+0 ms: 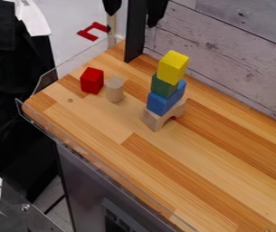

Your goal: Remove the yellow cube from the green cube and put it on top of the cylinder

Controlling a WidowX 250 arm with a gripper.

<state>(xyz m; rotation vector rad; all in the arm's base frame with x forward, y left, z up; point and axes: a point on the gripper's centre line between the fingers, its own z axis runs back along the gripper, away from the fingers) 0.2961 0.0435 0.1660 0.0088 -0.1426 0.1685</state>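
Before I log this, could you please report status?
Gripper open, top edge. Yellow cube stacked on green cube. Red cube beside pale wooden cylinder, possible obstacle.

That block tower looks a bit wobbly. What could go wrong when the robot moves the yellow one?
The yellow cube tops a stack, so a nudge could topple the green cube beneath. The cylinder is narrow and might tip, and the red block close by could get bumped.

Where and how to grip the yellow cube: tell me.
Come from straight above and close on two opposite upright faces of the yellow cube, about mid-height or a little higher. It tops the stack, so nothing covers it, and its flat sides should suit a squeeze. Staying off its bottom edge should spare the green cube directly beneath.
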